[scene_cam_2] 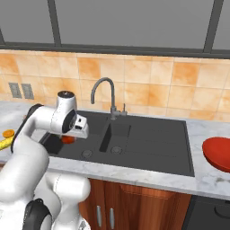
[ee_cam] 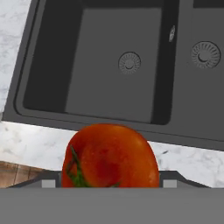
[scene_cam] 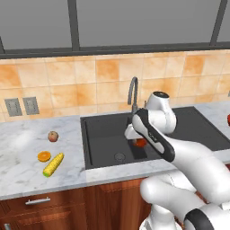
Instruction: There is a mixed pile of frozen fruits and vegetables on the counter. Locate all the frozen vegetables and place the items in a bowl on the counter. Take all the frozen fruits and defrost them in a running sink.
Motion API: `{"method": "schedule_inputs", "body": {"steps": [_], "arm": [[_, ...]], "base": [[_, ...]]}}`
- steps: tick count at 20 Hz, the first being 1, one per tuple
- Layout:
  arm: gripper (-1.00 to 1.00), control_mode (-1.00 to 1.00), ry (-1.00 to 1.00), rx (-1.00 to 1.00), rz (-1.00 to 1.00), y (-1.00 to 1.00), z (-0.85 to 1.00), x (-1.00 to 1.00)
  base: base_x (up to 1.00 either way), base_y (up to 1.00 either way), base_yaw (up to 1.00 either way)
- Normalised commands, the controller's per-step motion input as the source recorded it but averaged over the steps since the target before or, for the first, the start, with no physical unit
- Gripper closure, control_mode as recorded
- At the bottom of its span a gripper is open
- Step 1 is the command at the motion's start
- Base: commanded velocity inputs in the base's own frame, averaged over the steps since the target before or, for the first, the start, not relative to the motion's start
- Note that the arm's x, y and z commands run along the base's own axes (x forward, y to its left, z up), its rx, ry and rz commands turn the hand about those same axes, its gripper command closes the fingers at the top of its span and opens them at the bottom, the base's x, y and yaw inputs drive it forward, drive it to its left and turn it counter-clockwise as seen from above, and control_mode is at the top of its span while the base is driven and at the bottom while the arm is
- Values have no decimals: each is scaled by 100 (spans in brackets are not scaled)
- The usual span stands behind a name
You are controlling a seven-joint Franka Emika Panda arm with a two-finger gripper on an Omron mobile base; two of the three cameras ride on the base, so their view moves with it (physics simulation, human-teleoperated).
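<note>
While over sink [ee_cam: 39, 57], tomato [ee_cam: 110, 156] in tool [ee_cam: 109, 183]

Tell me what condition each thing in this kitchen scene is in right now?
hand: closed on the tomato, above the sink.
tomato: held in the hand, off the counter.
sink: both basins bare and dry.
faucet: no water running.
apple: resting on the counter, untouched.
orange half: lying on the counter.
corn cob: lying on the counter beside the orange half.
red bowl: on the counter right of the sink.
</note>
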Motion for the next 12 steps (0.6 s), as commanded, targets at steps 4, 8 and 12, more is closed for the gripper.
{"method": "schedule_inputs", "body": {"steps": [4,8,12], "arm": [[100,-100,-1,-1,-1,-92,23,-2],[100,-100,0,0,-5,-97,22,0],[100,-100,1,0,-1,-84,0,10]], "base": [[0,0,0],[0,0,0],[0,0,0]]}}
